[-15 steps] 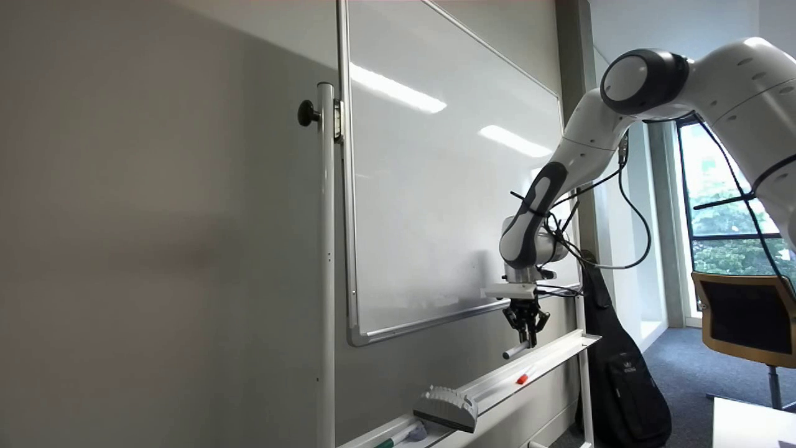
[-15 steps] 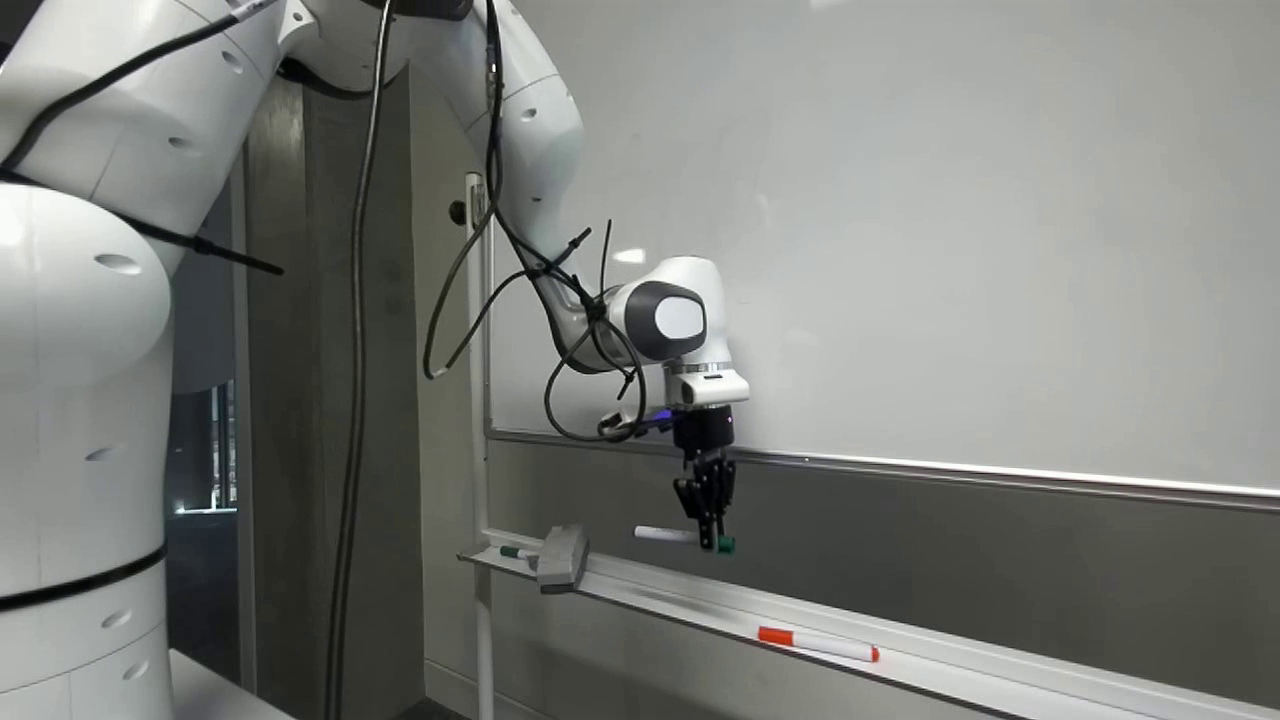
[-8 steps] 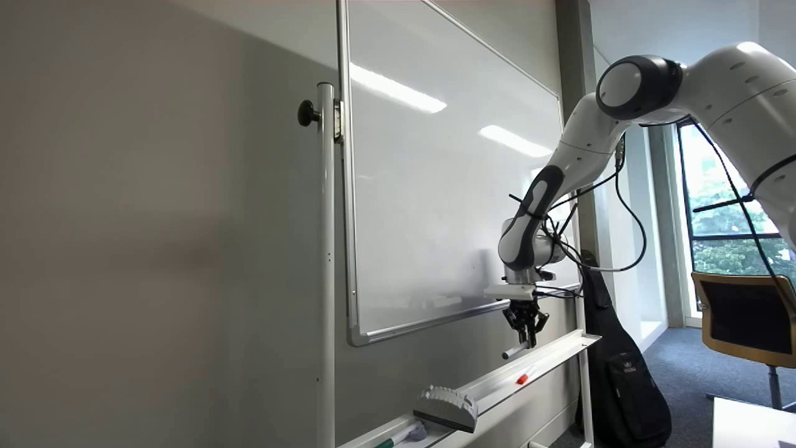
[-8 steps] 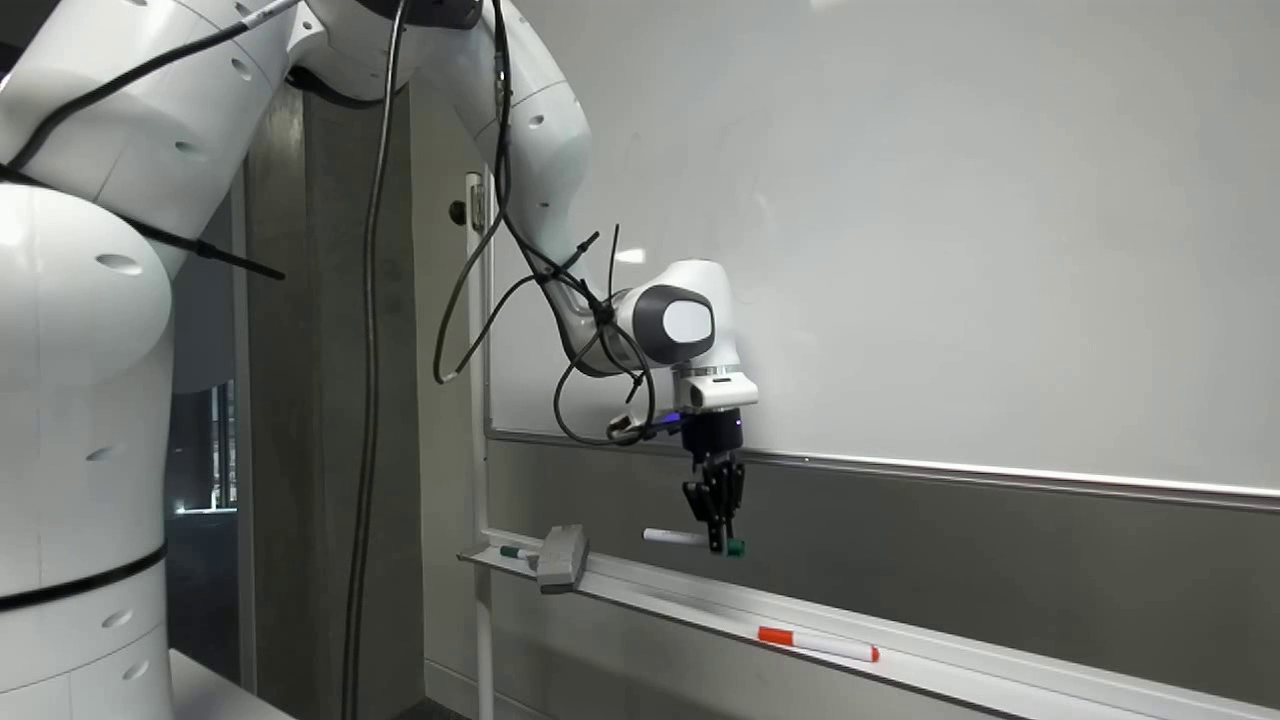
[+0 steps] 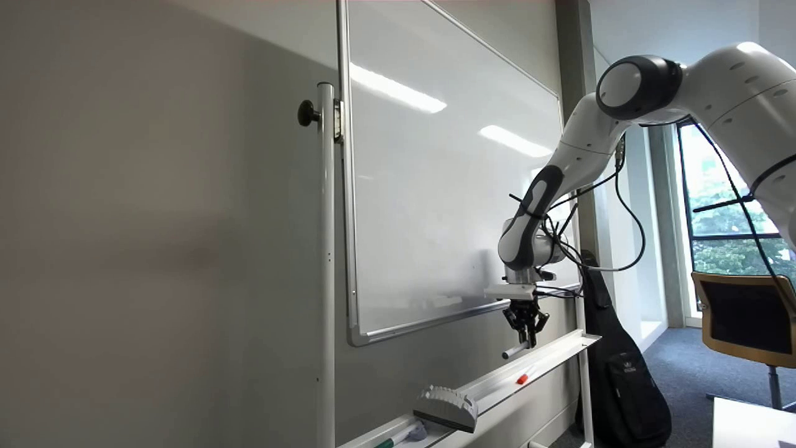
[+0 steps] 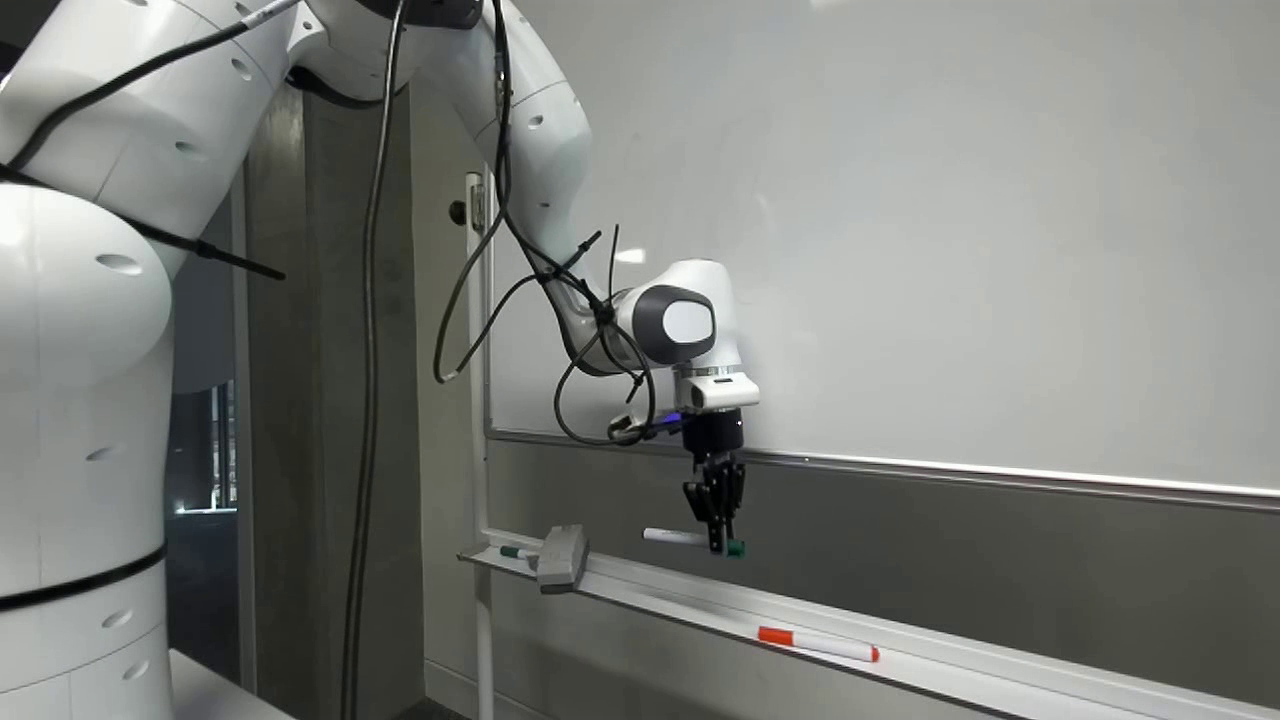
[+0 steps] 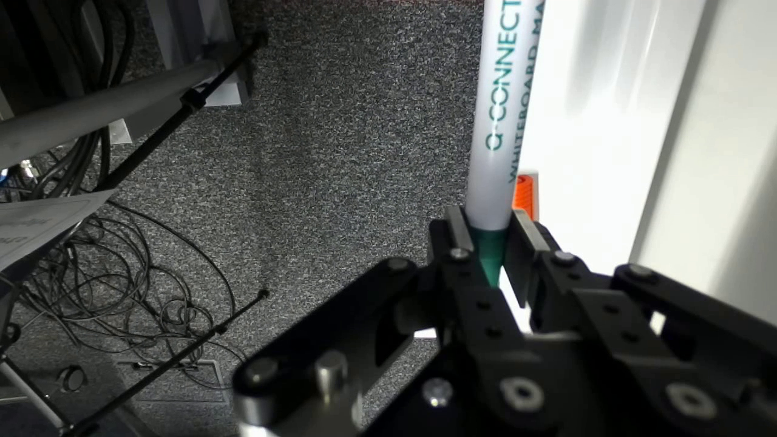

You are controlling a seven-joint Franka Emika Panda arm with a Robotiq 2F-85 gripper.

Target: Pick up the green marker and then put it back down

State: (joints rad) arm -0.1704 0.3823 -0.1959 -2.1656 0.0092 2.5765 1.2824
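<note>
The green marker has a white barrel and a green cap end. It shows in both exterior views [image 5: 515, 351] [image 6: 672, 537] and large in the wrist view [image 7: 502, 115]. My gripper [image 6: 722, 543] is shut on it near the green end, with a finger on either side [image 7: 490, 227]. The gripper points down and holds the marker roughly level, above and apart from the white tray [image 6: 665, 603]. In the wrist view, part of the green end is hidden behind a finger.
An orange-red marker [image 6: 825, 645] lies on the tray below the gripper. A grey eraser [image 6: 563, 560] and another green-capped marker [image 6: 513, 552] are at the tray's far end. The whiteboard [image 5: 448, 186] rises behind the tray. Cables [image 7: 139, 285] lie on the floor.
Over the first half second, the arm, with the marker held, shifted slightly right and a little down in an exterior view. Since then it has hardly moved. The gripper stays shut on the marker.
</note>
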